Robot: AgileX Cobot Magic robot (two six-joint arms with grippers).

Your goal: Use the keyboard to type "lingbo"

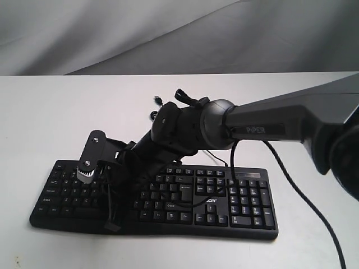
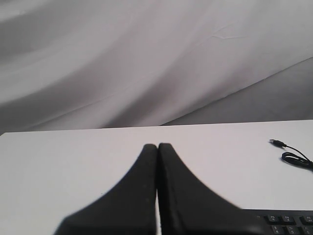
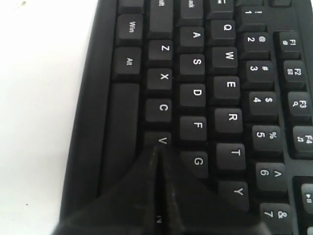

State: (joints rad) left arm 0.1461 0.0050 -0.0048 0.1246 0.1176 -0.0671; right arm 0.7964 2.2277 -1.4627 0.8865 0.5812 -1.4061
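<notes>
The black keyboard (image 1: 241, 202) lies along the near side of the white table. My right arm reaches across it from the right. The right gripper (image 1: 112, 216) points down at the left-middle letter keys. In the right wrist view the right gripper (image 3: 157, 148) is shut with nothing held. Its joined tips rest at the edge of the V key (image 3: 159, 139) and cover the key beside it, on the keyboard (image 3: 195, 93). The left gripper (image 2: 157, 146) is shut and empty over bare table, with a corner of the keyboard (image 2: 288, 223) beside it. It does not show in the exterior view.
The keyboard's thin cable ends in a USB plug (image 2: 278, 143) lying loose on the table behind the keyboard, also seen as the plug (image 1: 159, 101). The right arm's own black cable (image 1: 297, 190) hangs over the number pad. A grey cloth backdrop (image 1: 168, 33) stands behind the white table (image 1: 45, 112).
</notes>
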